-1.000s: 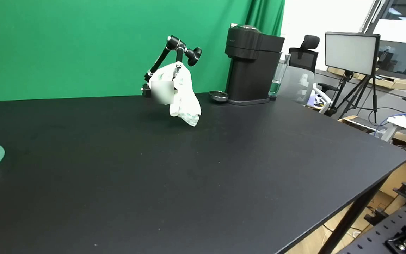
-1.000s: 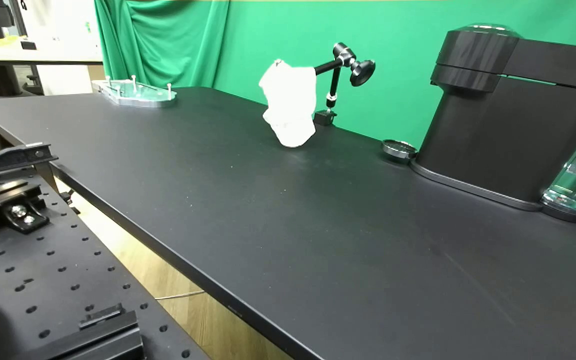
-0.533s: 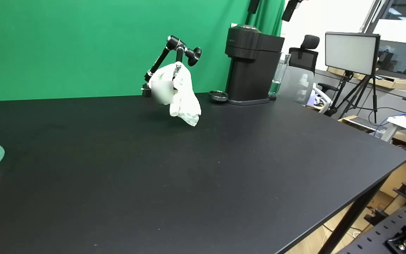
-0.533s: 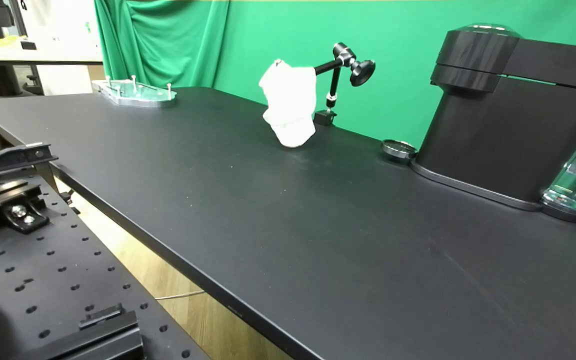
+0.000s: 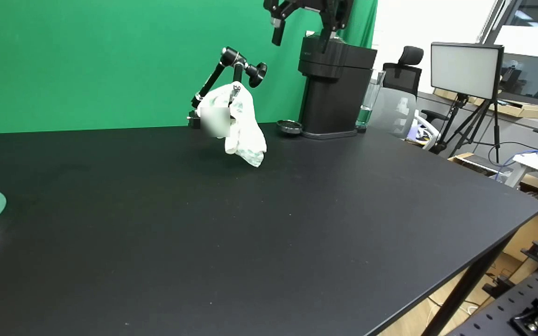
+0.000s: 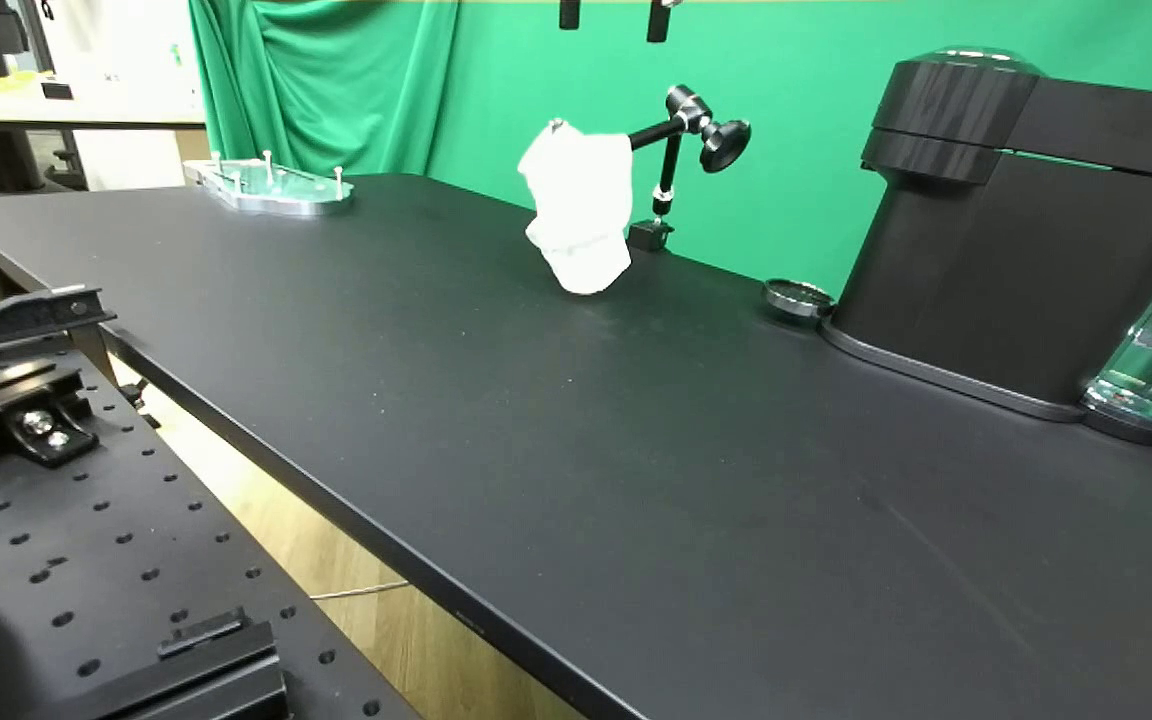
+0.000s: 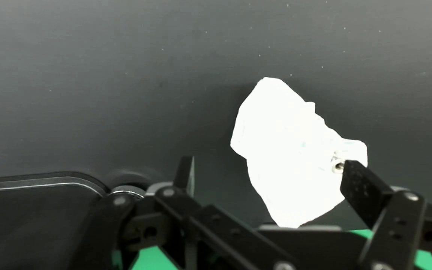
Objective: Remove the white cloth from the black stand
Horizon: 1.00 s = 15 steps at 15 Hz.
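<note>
The white cloth (image 5: 249, 126) hangs draped over the black stand (image 5: 213, 80), a jointed arm with a round knob at the back of the table. In an exterior view the cloth (image 6: 581, 210) covers the front of the stand (image 6: 671, 165), and its lower end hangs just above or near the table. My gripper (image 5: 301, 38) is open and empty, above and to the right of the cloth there. In an exterior view the gripper's fingertips (image 6: 614, 18) hang above the cloth. In the wrist view the cloth (image 7: 283, 150) lies below and between the fingers (image 7: 268, 169), apart from them as far as I can tell.
A black coffee machine (image 5: 329, 88) with a clear water tank (image 5: 368, 105) stands right of the stand. A small round dish (image 6: 798, 299) sits beside it. A clear board with pegs (image 6: 276, 192) lies at the table's far end. A green curtain (image 5: 110, 60) hangs behind.
My gripper has come down into both exterior views from above, with its fingers apart, and has moved left towards the stand in an exterior view. The cloth and the stand have not moved.
</note>
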Each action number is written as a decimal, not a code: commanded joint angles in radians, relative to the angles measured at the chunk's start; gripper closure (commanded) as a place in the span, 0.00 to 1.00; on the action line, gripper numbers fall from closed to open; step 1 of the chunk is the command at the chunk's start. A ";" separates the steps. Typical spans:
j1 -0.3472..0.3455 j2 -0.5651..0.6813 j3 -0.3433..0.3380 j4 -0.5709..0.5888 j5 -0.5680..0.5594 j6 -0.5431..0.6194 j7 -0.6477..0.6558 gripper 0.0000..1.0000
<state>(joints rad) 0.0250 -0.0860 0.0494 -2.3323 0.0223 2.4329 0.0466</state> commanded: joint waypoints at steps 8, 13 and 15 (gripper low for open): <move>0.061 0.288 0.018 0.222 0.000 0.117 0.223 0.00; 0.084 0.390 0.011 0.298 0.011 0.105 0.265 0.00; 0.093 0.409 0.010 0.317 0.014 0.091 0.272 0.21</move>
<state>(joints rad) 0.0946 0.2890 0.0723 -2.0705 0.0250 2.5561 0.2755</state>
